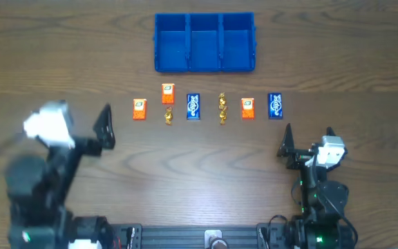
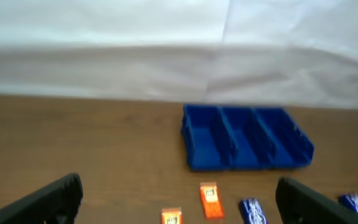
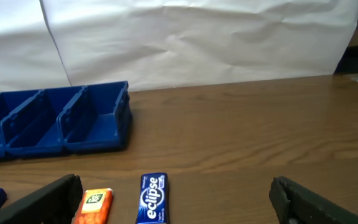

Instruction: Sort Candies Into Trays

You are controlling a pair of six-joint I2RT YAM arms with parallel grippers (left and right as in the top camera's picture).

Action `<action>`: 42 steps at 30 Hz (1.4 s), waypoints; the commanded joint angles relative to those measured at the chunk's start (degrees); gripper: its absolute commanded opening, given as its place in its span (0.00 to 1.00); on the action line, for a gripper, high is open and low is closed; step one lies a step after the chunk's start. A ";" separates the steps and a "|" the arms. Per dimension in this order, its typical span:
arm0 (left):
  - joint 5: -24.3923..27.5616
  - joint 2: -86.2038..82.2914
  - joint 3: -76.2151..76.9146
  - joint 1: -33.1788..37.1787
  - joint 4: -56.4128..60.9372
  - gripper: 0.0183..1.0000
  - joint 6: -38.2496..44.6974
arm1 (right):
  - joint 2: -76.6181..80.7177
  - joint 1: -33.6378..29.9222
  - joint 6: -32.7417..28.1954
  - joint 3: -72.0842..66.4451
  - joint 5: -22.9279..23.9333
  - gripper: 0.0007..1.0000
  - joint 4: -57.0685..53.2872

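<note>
Upper centre of the top view, tray [image 1: 204, 67]: blue, three compartments side by side, on the wooden table [image 1: 365, 62].
Top view, candies: one loose row just below the tray, not touching it; three orange packs [image 1: 139, 109] [image 1: 168, 93] [image 1: 247, 108], two blue packs [image 1: 193, 106] [image 1: 275, 105] and gold sweets [image 1: 168, 115] [image 1: 222, 101] among them.
Top view, left gripper [image 1: 104, 128]: lower left, well apart from the row.
Top view, right gripper [image 1: 309, 131]: lower right, below the row's right end, fingers spread.
Left wrist view, fingers [image 2: 42, 199]: spread wide, gripping nothing; orange packs [image 2: 211, 200] and blue packs [image 2: 252, 210] lie on the table ahead, tray [image 2: 247, 163] beyond them.
Right wrist view, fingers [image 3: 316, 199]: spread wide, gripping nothing; an orange pack [image 3: 95, 204] and a blue pack [image 3: 152, 198] lie just ahead, tray [image 3: 98, 134] beyond.
</note>
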 commanded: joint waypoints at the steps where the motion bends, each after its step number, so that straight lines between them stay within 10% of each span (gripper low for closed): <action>1: 1.55 19.10 12.68 -0.81 -10.12 1.00 -0.79 | -0.28 0.22 -0.55 -0.44 -0.31 1.00 0.09; 15: -1.55 57.92 19.87 -8.44 -13.92 1.00 -2.19 | -0.28 0.22 -0.55 -0.44 -0.28 1.00 0.09; 42: -10.78 73.92 19.85 -11.50 -7.96 0.88 -1.51 | -0.28 0.22 -0.55 -0.44 -0.28 1.00 0.09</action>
